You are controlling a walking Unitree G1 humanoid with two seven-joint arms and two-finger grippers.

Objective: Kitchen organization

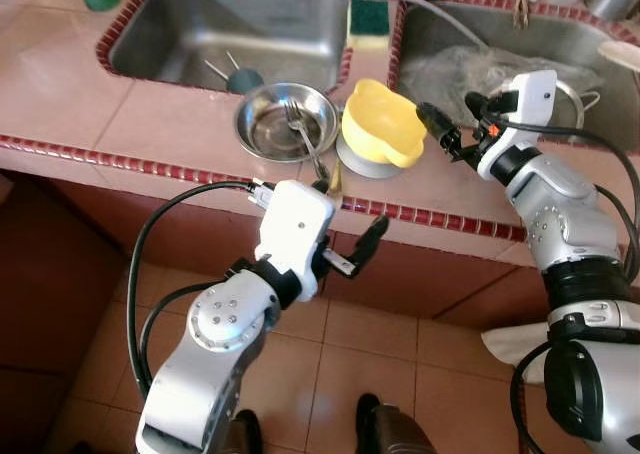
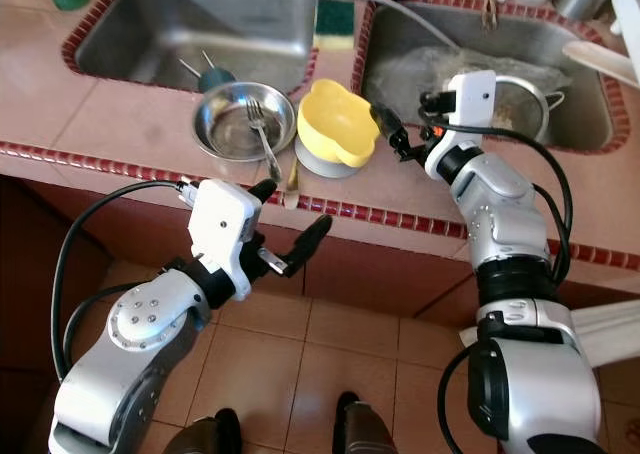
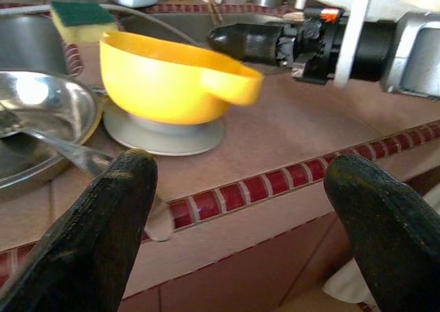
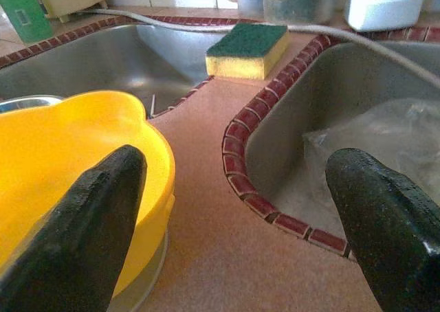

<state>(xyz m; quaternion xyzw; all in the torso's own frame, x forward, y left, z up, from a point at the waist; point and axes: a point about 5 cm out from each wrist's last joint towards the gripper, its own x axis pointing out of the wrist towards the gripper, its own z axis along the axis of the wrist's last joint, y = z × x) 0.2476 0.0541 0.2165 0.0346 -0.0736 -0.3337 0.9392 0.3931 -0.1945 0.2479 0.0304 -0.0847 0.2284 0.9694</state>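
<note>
Organization is at an early stage. The yellow bowl (image 1: 378, 124) sits on the desk (image 1: 120, 114) between the two sinks, beside the steel dish (image 1: 285, 122) holding a fork (image 1: 303, 134). Right gripper (image 1: 448, 134), spread wide, hovers beside the bowl; left gripper (image 1: 352, 252), also wide, is above the desk edge. Nothing is grasped.

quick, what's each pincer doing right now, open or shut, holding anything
Left pincer: open, holding nothing, above the counter edge.
Right pincer: open, holding nothing, beside the yellow bowl.
</note>
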